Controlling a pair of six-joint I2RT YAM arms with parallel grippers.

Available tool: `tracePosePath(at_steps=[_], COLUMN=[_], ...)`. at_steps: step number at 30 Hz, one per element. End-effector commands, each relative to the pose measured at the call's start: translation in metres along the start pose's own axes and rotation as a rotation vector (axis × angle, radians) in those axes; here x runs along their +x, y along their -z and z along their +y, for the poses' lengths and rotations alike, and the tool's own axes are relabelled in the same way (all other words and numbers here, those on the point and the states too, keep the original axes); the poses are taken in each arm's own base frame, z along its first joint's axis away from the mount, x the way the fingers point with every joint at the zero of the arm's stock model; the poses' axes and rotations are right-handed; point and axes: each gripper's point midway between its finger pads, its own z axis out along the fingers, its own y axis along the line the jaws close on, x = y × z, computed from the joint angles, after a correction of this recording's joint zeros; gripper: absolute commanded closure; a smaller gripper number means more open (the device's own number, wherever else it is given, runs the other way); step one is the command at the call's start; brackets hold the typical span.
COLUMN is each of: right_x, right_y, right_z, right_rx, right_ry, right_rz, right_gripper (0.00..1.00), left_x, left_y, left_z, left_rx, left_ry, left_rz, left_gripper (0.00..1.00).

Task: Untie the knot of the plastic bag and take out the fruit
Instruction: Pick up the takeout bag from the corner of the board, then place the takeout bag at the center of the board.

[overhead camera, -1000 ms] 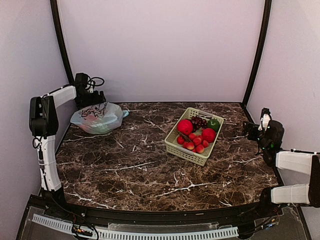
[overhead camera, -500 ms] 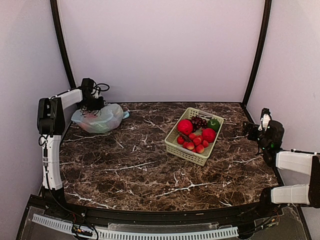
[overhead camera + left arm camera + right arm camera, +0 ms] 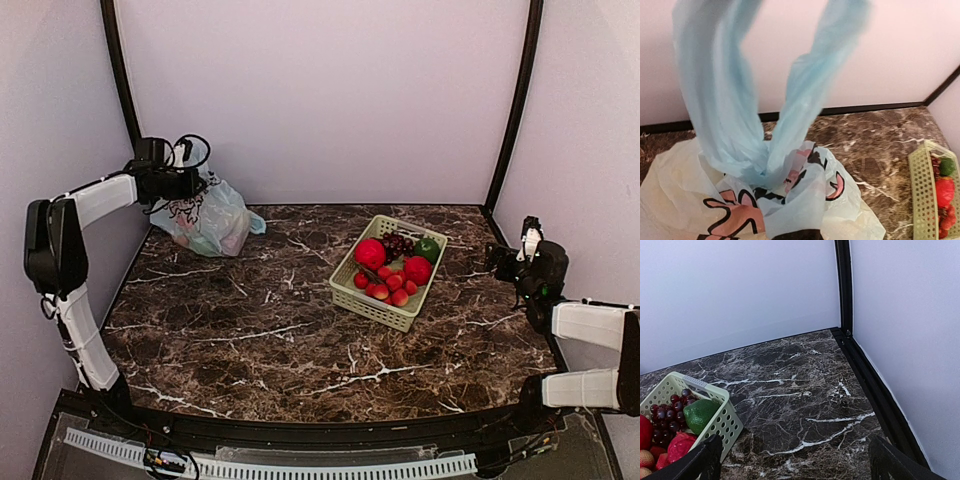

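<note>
Left gripper (image 3: 194,182) is up at the far left corner, next to the back wall. The plastic bag (image 3: 212,222) hangs from it, so I read it as clenched on the film below the knot. My fingertips just show at the bottom edge of the wrist view, so that call doesn't rest on the top view only.

Both loops stick up loose out of the top of the left wrist view. They meet below at the knot (image 3: 761,172), a bunched lump of blue film on top of the bag body. The knot is not undone.

The bag's bottom looks to touch the marble table (image 3: 280,340), though I can't tell for sure. The fruit (image 3: 222,238) is inside the bag and shows only as faint coloured shapes through the film.

Right gripper (image 3: 797,461) is at the right edge, well apart from the bag, with its fingers spread wide over the table.

The green lattice basket (image 3: 370,307) sits right of centre, between the two arms. It holds two red fruits, a dark green fruit (image 3: 700,415), grapes (image 3: 670,407) and peaches (image 3: 385,285).
</note>
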Motion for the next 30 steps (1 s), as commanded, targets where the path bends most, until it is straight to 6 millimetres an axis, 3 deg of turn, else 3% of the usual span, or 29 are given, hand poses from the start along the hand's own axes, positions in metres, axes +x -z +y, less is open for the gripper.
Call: tracePosePath(at_steps=[1, 2, 3, 6, 10, 14, 21, 24, 26, 30], right_x=[-0.014, -0.014, -0.013, -0.015, -0.016, -0.026, -0.032, -0.040, -0.044, -0.051], right_y=[0.001, 0.001, 0.001, 0.001, 0.001, 0.005, 0.024, 0.032, 0.039, 0.049], right_z=[0.004, 0.004, 0.004, 0.006, 0.016, 0.038, 0.099, 0.119, 0.134, 0.165], right_rx=[-0.012, -0.012, -0.012, -0.025, -0.080, -0.187, -0.390, -0.446, -0.489, -0.563], right_ry=[0.006, 0.007, 0.007, 0.007, 0.022, 0.035, 0.077, 0.079, 0.086, 0.124], right_rz=[-0.042, -0.043, -0.041, -0.044, -0.042, -0.039, 0.023, 0.028, 0.030, 0.037], right_gripper=[0.01, 0.01, 0.01, 0.01, 0.01, 0.01, 0.01, 0.01, 0.01, 0.01], left_x=[-0.034, -0.045, -0.028, -0.008, 0.025, 0.049, 0.070, 0.085, 0.099, 0.150], left_y=[0.057, 0.076, 0.074, 0.091, 0.097, 0.100, 0.111, 0.113, 0.110, 0.092], left_z=[-0.066, -0.083, -0.085, -0.122, -0.164, -0.191, -0.239, -0.250, -0.243, -0.215], left_rx=[0.271, 0.332, 0.357, 0.479, 0.576, 0.626, 0.795, 0.844, 0.840, 0.746], left_ry=[-0.039, -0.069, -0.036, -0.057, -0.081, -0.097, -0.121, -0.092, -0.050, 0.012], left_rz=[-0.246, -0.307, -0.281, -0.295, -0.252, -0.220, -0.197, -0.193, -0.200, -0.146], left_gripper=[0.99, 0.99, 0.99, 0.99, 0.99, 0.99, 0.99, 0.99, 0.99, 0.99])
